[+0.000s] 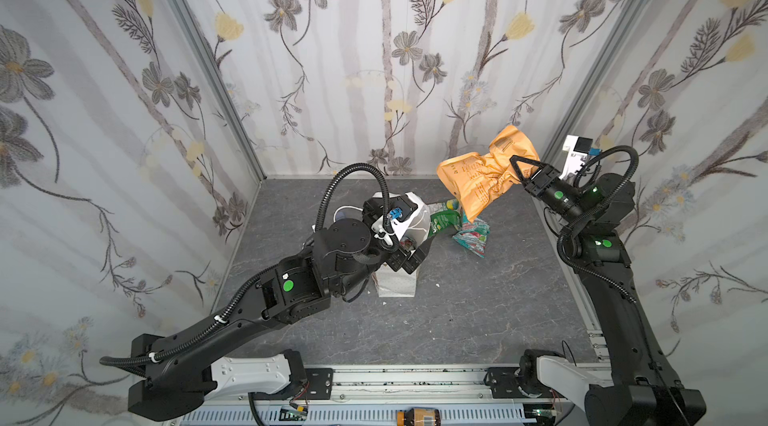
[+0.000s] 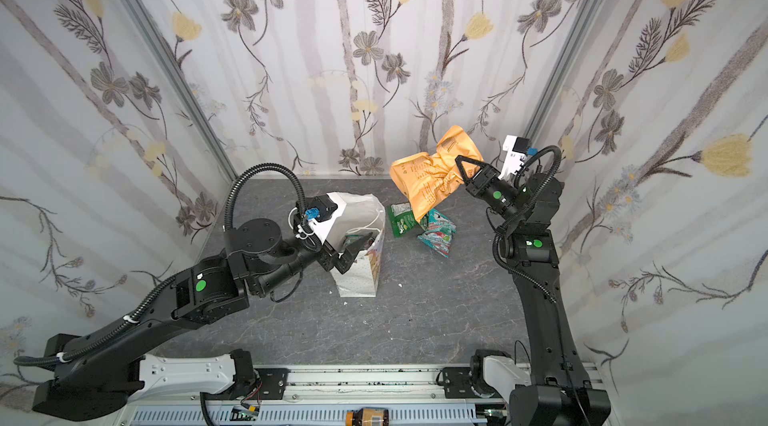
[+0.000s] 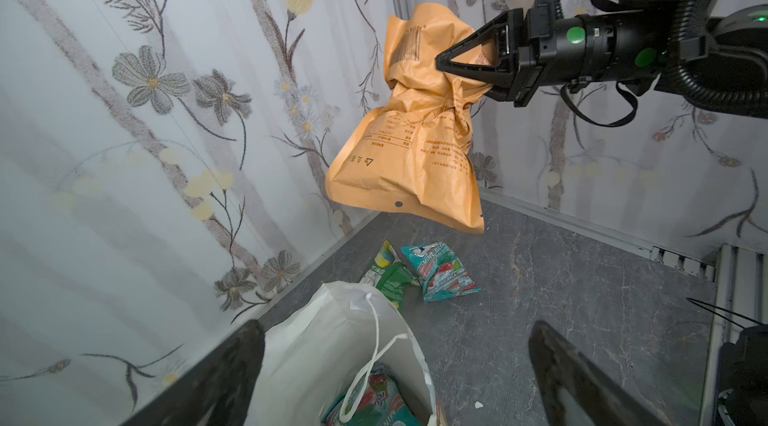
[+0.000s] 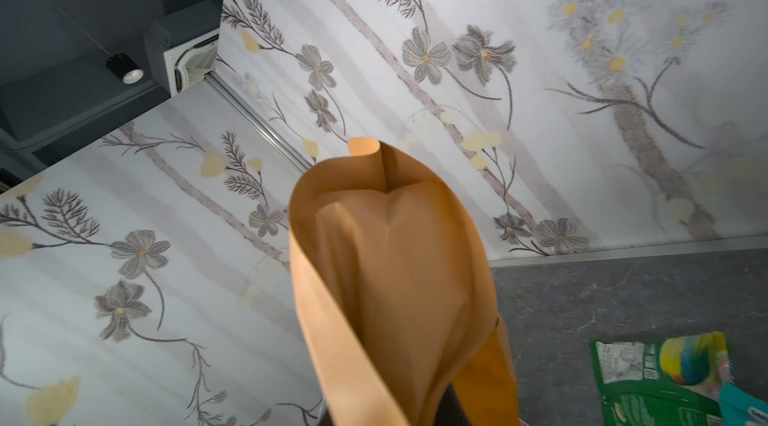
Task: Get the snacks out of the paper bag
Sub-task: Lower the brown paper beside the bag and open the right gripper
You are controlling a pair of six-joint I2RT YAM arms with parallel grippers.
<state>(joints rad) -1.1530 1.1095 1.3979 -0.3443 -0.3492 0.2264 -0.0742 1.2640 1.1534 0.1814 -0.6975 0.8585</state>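
Right gripper (image 1: 515, 165) pinched tight on orange pouch (image 1: 467, 181). Pouch hangs in air, above packets on table (image 1: 457, 320). Left gripper (image 3: 399, 376) wide open, grips nothing, sits at open top of paper bag (image 3: 316, 345). Paper bag stands upright, mid table. Green packet (image 1: 442, 220) and teal packet (image 1: 471, 237) lie touching, near paper bag. Second teal packet (image 3: 370, 403) inside paper bag.

Orange pouch (image 1: 478, 181) hangs aloft; teal packet (image 1: 471, 237), green packet (image 1: 444, 220) near upright paper bag (image 2: 358, 278).
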